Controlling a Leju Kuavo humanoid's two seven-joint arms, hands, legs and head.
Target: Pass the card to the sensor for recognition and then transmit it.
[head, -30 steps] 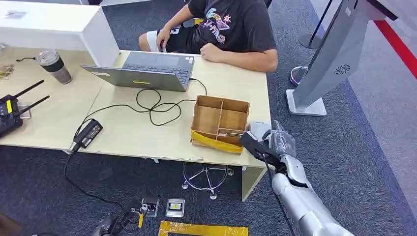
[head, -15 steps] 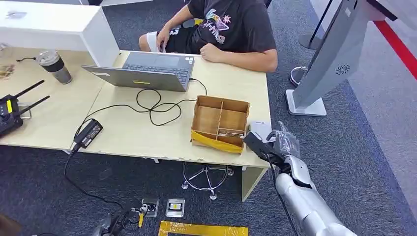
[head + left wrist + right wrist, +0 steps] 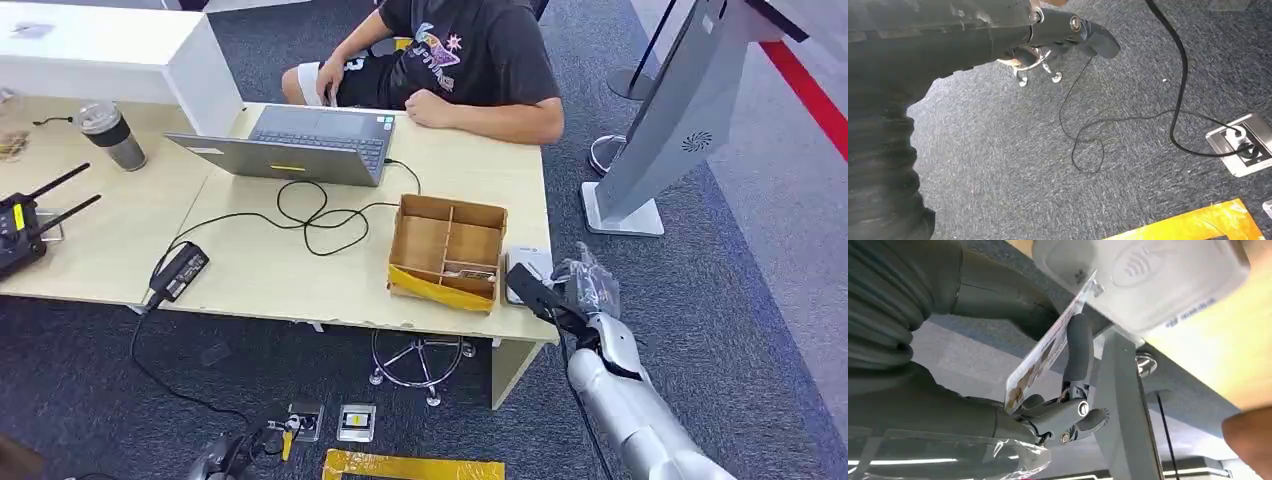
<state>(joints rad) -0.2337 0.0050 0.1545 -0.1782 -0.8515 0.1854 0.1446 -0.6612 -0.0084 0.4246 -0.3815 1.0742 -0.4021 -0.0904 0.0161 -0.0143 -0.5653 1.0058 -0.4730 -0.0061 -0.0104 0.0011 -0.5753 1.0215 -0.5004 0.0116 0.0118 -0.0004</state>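
My right hand [image 3: 578, 292] hangs at the table's right front corner and pinches a card [image 3: 530, 284] between thumb and finger. In the right wrist view the card [image 3: 1048, 347] is printed and tilted, with its far corner at the edge of the white sensor [image 3: 1143, 275], which bears a contactless mark. This sensor [image 3: 527, 262] lies flat on the table, just right of the cardboard box [image 3: 447, 250]. My left hand [image 3: 1068, 30] hangs over the carpet with nothing in it.
A person sits at the table's far side with a forearm [image 3: 480, 112] on it. Laptop [image 3: 300, 145], black cable [image 3: 320, 215], power brick [image 3: 178, 270], tumbler [image 3: 112, 135] and remote [image 3: 20, 225] lie to the left. A grey kiosk [image 3: 680, 110] stands at the right.
My right hand has carried the card a little to the right, along the sensor toward the table's right edge. The person has shifted slightly.
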